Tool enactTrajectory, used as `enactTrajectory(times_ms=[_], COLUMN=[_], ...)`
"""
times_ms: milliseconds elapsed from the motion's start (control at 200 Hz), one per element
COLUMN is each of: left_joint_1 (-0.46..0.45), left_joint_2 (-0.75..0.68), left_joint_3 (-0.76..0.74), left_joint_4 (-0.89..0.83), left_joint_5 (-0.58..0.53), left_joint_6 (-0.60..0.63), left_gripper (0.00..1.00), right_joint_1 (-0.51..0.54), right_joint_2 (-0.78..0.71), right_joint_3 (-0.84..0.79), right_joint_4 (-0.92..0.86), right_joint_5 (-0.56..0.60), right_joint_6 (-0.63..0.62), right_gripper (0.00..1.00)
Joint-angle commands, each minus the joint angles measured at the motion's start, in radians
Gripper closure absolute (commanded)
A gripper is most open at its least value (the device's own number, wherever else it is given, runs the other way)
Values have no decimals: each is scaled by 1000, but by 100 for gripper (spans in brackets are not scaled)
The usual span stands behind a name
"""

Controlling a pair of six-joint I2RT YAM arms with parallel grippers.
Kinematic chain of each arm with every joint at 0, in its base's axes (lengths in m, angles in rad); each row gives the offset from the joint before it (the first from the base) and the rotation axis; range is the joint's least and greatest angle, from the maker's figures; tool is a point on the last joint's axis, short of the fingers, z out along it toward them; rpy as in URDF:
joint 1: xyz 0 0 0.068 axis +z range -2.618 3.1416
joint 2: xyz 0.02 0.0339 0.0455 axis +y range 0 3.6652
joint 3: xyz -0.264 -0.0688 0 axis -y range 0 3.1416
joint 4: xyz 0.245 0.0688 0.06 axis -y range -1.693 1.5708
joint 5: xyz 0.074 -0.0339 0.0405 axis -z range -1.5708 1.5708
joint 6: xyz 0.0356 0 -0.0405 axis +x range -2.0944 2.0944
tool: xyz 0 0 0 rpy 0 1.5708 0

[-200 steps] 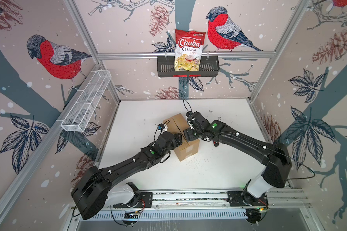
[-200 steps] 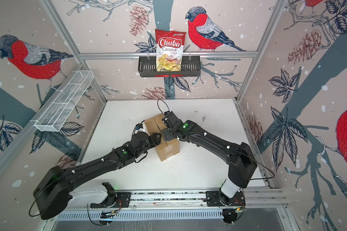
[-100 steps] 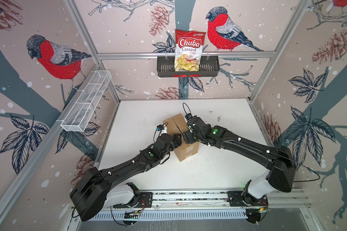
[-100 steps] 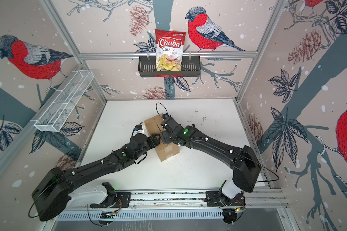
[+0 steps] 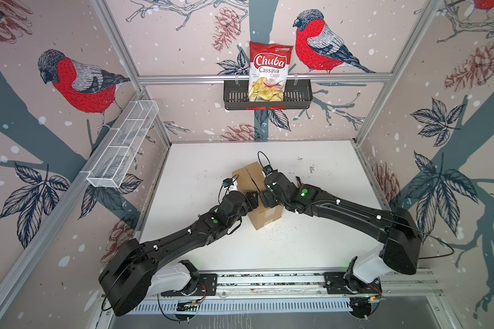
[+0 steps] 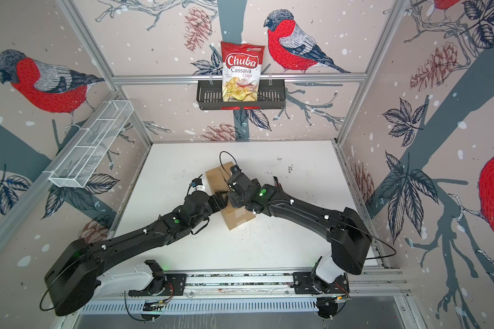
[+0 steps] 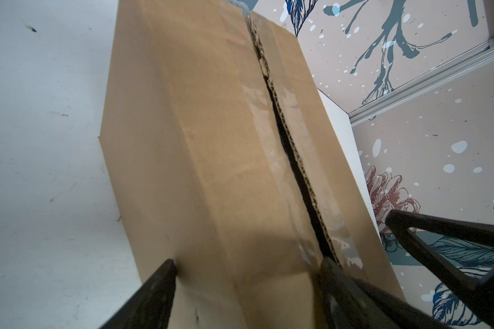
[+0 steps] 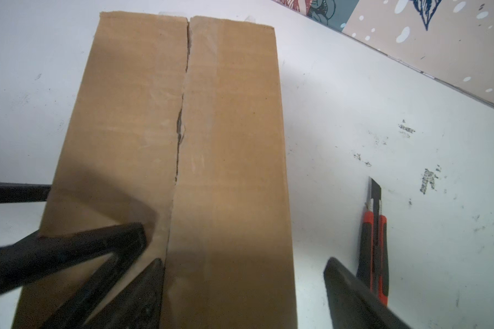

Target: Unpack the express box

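The express box [image 5: 247, 176] [image 6: 216, 178] is a brown carton lying lengthwise mid-table, flaps down, its centre seam slit to a dark gap. My left gripper [image 5: 253, 199] [image 6: 221, 199] is partly closed at the box's near end. In the left wrist view it [image 7: 247, 262] straddles one flap of the box [image 7: 211, 142], one fingertip at the outer side wall, the other at the seam. My right gripper [image 5: 264, 199] [image 6: 234, 200] is open. In the right wrist view it [image 8: 243, 263] spans the other flap of the box [image 8: 226, 142], one tip at the seam, one over the table.
A red-and-black utility knife [image 8: 375, 242] [image 5: 298, 180] lies on the table just right of the box. A chips bag [image 5: 270, 71] stands in the black basket [image 5: 297, 99] on the back wall. A white wire basket [image 5: 123, 148] hangs on the left wall.
My right gripper has turned a little and still sits close beside the left gripper. The left gripper has barely moved. The box lies as before.
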Motion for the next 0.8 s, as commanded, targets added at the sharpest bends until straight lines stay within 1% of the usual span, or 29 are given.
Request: enactTrajectory(times_ms=[0, 345, 610, 796], left_joint_1=[1, 1, 1, 1], left_joint_2=[-4, -5, -11, -11], left_joint_3=[-7, -10, -15, -19], left_joint_4=[-16, -11, -9, -6], left_joint_5=[5, 10, 11, 17], left_joint_6=[3, -2, -5, -10], left_gripper=[23, 23, 23, 23], right_joint_1=[11, 62, 79, 80], right_joint_2=[1, 12, 29, 44], right_joint_3=[-12, -43, -38, -32], right_joint_4=[24, 73, 87, 98], right_joint_5=[74, 199, 217, 198], right_joint_6=[-7, -1, -10, -18], right_gripper=[14, 14, 14, 13])
